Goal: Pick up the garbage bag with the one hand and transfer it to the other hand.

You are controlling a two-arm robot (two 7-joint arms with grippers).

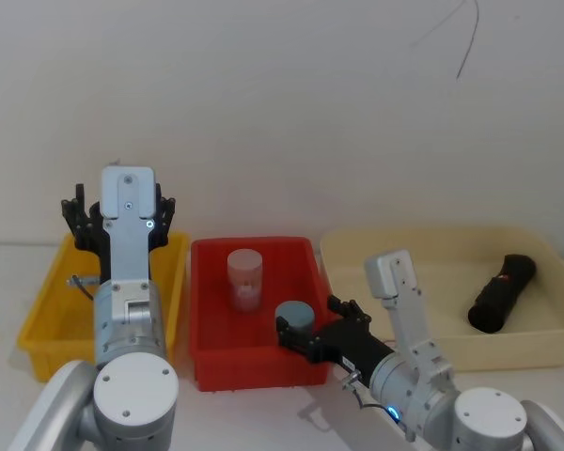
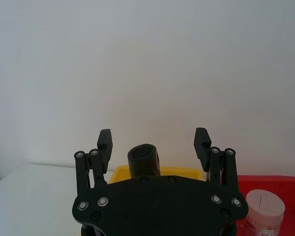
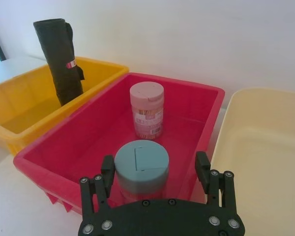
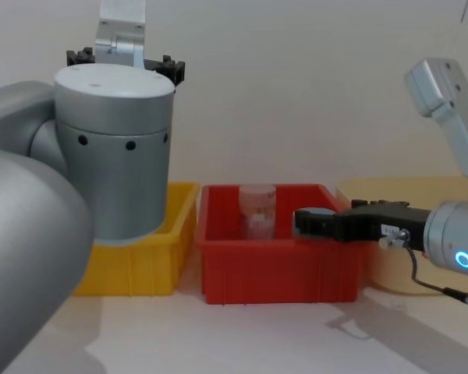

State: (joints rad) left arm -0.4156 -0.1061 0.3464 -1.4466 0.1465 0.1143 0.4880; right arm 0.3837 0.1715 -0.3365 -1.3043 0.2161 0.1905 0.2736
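Three bins stand in a row on the desk (image 1: 5,385): a yellow bin (image 1: 38,329) on the robot's left, a red bin (image 1: 254,244) in the middle and a cream bin (image 1: 423,235) on the right. The garbage bag (image 3: 59,64) stands in the yellow bin near its far wall, its long axis close to upright with a slight lean and its top well above the rim.

The left gripper (image 2: 153,135) hangs raised over the back of that bin with its fingers (image 2: 104,140) wide apart. In the left wrist view the roll's upper end (image 2: 143,158) sits in the gap between them, close to the palm and touching neither finger. My read is that this arm is plainly the nearer one, and the grasp turns on closing the fingers across the upright roll.

The right gripper (image 3: 155,160) reaches low over the red bin, fingers apart on either side of the grey-blue-lidded jar (image 3: 141,164). I cannot tell whether they touch it. The pinkish jar (image 3: 147,110) stands just behind. This gripper is well apart from the bag, so a handover would need both arms to meet.

From the head the left arm covers the bag, and from the chest the arm's big joint blocks the yellow bin. A second dark bundle (image 1: 501,293) lies slantwise in the cream bin. What it is I cannot make out.
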